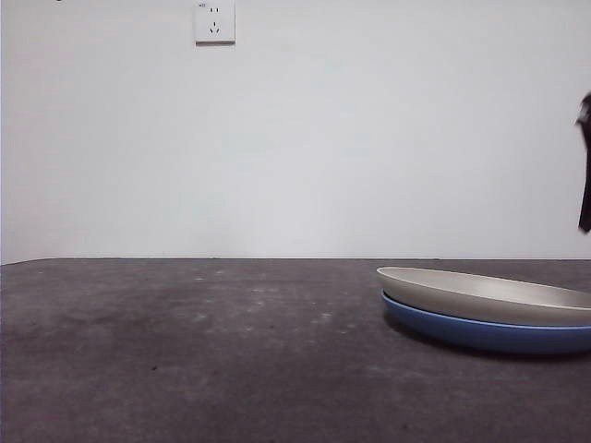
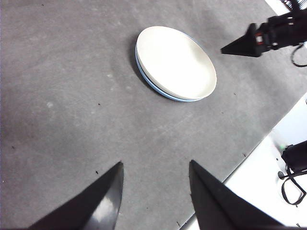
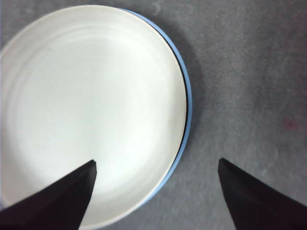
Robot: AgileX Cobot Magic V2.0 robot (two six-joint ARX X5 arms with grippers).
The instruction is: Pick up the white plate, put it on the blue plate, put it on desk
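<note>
White plate [image 1: 485,295] sits stacked on blue plate [image 1: 480,332], both on desk [image 1: 185,351], toward right side in front view. Stack slightly offset: blue rim shows as thin crescent along one edge of white plate [image 3: 86,110] in right wrist view; blue plate [image 3: 188,110] otherwise covered. White plate looks a bit tilted in front view, near-left edge lifted off blue rim.

Right gripper [image 3: 156,167]: jaws wide apart, holding nothing, hanging above stack's edge, one jaw over white plate, other over bare desk [image 3: 249,72]. Also seen as dark tip at right edge, front view [image 1: 584,166].

Left gripper [image 2: 156,170]: jaws apart, empty, over bare desk [image 2: 57,96], well apart from plates [image 2: 175,62].

Wall socket [image 1: 214,22] on back wall.
</note>
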